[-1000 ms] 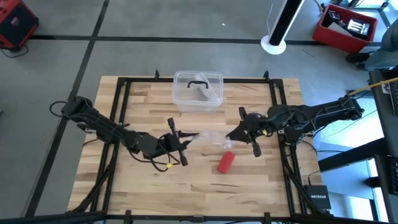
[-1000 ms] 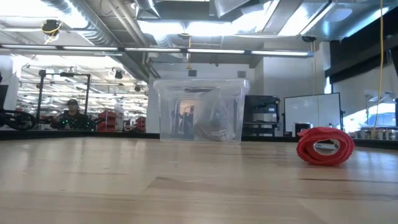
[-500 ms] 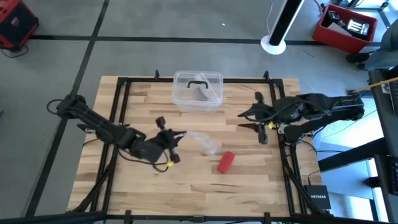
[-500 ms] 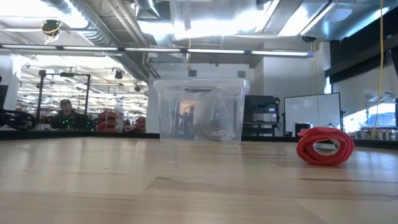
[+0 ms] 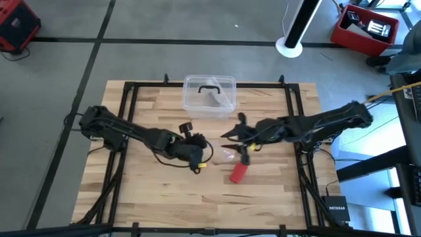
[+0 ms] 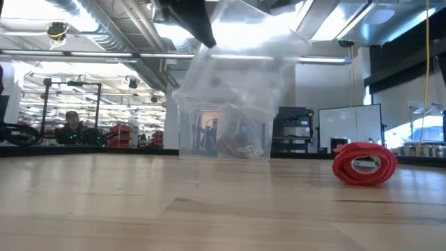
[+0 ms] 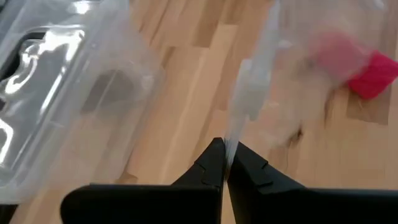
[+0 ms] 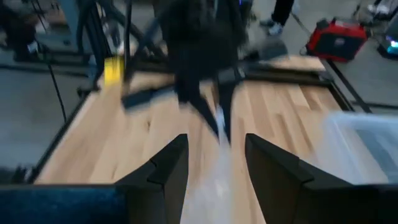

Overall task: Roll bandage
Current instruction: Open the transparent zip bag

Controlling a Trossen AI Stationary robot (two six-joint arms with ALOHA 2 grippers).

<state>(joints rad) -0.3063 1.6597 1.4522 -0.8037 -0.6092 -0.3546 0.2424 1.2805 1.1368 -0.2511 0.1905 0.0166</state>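
The red bandage is a small roll [image 5: 238, 172] lying on its side on the wooden table; it also shows in the low view [image 6: 364, 164] and the left wrist view [image 7: 372, 73]. My left gripper [image 5: 200, 150] is near the table's middle, shut on a clear plastic bag [image 5: 223, 153]. The bag hangs above the table in the low view [image 6: 244, 63]. My right gripper [image 5: 233, 139] is open. It faces the left gripper from the right, its fingers [image 8: 165, 168] on either side of the bag's end [image 8: 217, 180]. I cannot tell if they touch it. My left gripper pinches an edge of the clear bag [image 7: 231, 140] between its two fingertips. The bag stretches away from the fingertips toward the table's right. In the low view it is lifted clear of the table.
A clear plastic box with a black handle [image 5: 209, 97] stands at the table's far middle, just behind both grippers. A black frame [image 5: 128, 99] runs around the table. There is bare wood in front of the roll. A person [image 6: 73, 125] sits far off in the room.
My left gripper has stayed near the table's middle with the clear bag and lowered it into the low view. My right gripper drew back toward the table's right edge, then came left, close to the bag. The red roll has stayed where it was.
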